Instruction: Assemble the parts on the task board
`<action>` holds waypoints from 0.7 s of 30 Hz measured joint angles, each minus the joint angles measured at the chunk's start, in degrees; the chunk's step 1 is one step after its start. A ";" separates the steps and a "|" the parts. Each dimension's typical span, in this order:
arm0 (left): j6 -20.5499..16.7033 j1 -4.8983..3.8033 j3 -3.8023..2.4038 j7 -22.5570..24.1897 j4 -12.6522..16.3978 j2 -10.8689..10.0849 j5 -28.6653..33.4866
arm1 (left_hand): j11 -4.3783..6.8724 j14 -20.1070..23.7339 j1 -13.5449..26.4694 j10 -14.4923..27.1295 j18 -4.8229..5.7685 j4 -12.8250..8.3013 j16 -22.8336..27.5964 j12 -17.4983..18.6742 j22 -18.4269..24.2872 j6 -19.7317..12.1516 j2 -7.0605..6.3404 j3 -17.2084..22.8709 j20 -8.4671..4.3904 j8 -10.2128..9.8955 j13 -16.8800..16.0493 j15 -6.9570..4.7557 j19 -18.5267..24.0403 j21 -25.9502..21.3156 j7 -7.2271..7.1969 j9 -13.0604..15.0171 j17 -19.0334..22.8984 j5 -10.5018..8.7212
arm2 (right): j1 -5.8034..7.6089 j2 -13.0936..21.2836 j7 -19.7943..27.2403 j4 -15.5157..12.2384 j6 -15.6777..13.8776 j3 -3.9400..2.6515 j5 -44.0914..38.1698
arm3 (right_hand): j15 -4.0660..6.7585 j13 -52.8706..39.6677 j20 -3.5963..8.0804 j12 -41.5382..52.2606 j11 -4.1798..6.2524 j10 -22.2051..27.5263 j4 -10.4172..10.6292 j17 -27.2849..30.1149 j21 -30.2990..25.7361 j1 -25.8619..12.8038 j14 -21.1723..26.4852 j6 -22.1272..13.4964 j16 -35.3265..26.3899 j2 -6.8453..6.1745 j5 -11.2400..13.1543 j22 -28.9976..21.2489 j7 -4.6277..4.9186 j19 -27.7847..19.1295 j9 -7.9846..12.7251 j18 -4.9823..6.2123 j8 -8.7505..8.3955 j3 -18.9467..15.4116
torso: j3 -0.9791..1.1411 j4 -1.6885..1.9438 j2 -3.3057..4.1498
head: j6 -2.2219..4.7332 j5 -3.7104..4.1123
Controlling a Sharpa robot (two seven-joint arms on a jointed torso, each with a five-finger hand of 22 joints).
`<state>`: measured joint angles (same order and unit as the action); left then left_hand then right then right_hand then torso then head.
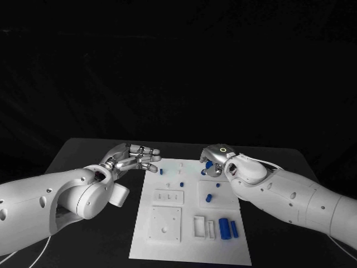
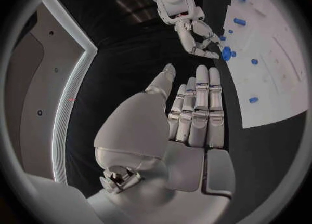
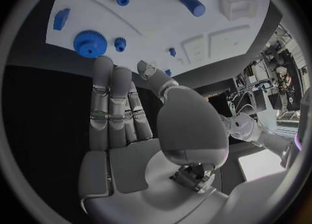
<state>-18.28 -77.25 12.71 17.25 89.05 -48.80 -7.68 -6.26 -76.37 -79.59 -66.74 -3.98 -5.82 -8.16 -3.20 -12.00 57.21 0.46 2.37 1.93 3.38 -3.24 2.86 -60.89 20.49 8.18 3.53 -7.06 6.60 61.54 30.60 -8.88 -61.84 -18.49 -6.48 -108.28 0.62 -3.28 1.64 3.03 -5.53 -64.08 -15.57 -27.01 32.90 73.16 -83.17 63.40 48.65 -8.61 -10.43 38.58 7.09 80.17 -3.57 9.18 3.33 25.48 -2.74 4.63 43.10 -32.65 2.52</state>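
The white task board point(image 1: 191, 245) lies in the middle of the table with several blue parts on it. My left hand point(image 1: 134, 158) hovers off the board's far left corner, fingers straight and together, thumb apart, holding nothing point(image 2: 192, 109). At the board's far edge my right hand point(image 1: 216, 159) also has flat fingers and an empty palm point(image 3: 120, 109). A big blue gear point(image 3: 90, 43) lies on the board just beyond its fingertips, with a small gear point(image 3: 120, 43) beside it. A blue cylinder point(image 3: 192, 4) lies farther down the board.
Two blue cylinders point(image 1: 224, 228) lie side by side near the board's front right, next to white recessed frames point(image 1: 201, 227). A small blue peg point(image 1: 162, 171) stands near the left hand. Black table point(image 1: 82, 153) surrounds the board on all sides.
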 measured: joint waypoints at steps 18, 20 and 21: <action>0.28 -0.23 -0.05 -0.22 0.74 -0.14 -0.35 | 0.00 0.16 0.00 0.00 0.00 -0.23 -0.22 0.00 0.01 0.00 0.00 -0.23 0.21 0.00 -0.04 0.17 0.20 0.35 0.00 -0.01 0.01 0.00 | -0.64 -0.68 -0.88 2.01 -1.66 0.00 -1.99 | -0.07 0.01 0.20 0.00 0.00 0.00 0.00 0.10 -5.17 0.30 0.07 0.00 0.62 -0.30 0.89 8.24 0.00 1.43 0.01 -0.34 0.00 2.72 | 0.01 0.41 2.42 | 0.75 0.30; 0.30 -0.25 -0.06 -0.24 0.75 -0.14 -0.38 | 0.00 0.16 0.00 0.00 0.00 -0.23 -0.22 0.00 0.01 0.00 0.00 -0.23 0.21 0.00 -0.04 0.17 0.20 0.35 0.00 -0.01 0.01 0.00 | -0.65 -0.70 -0.90 2.12 -1.78 0.00 -2.08 | -0.07 0.01 0.21 0.00 0.00 0.00 0.00 0.10 -5.20 0.30 0.07 0.00 0.62 -0.29 1.24 8.70 0.00 1.44 0.01 -0.34 0.00 3.00 | 0.01 0.43 2.58 | 0.80 0.34; 0.32 -0.26 -0.06 -0.26 0.75 -0.14 -0.40 | 0.00 0.16 0.00 0.00 0.00 -0.23 -0.22 0.00 0.01 0.00 0.00 -0.23 0.21 0.00 -0.04 0.17 0.20 0.35 0.00 -0.01 0.01 0.00 | -0.66 -0.71 -0.90 2.18 -1.85 0.00 -2.13 | -0.07 0.01 0.31 0.00 0.00 0.00 -0.01 0.11 -5.32 0.30 0.07 0.00 0.71 -0.30 1.34 8.99 0.00 1.55 0.01 -0.35 0.00 3.39 | 0.01 0.43 2.65 | 0.83 0.35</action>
<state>-17.96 -77.51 12.65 16.99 89.80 -48.94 -8.08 -6.26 -76.21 -79.60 -66.74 -3.98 -6.05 -8.38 -3.20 -11.99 57.21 0.46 2.13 2.14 3.38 -3.28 3.02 -60.69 20.85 8.18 3.52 -7.05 6.60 60.88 29.89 -9.78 -59.65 -20.34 -6.48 -110.41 0.55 -3.27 1.95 3.03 -5.53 -64.09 -15.58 -26.91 27.58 73.46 -83.09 63.40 49.36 -8.90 -9.09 47.58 7.10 81.71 -3.56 8.83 3.33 28.88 -2.73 5.06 45.76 -31.82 2.87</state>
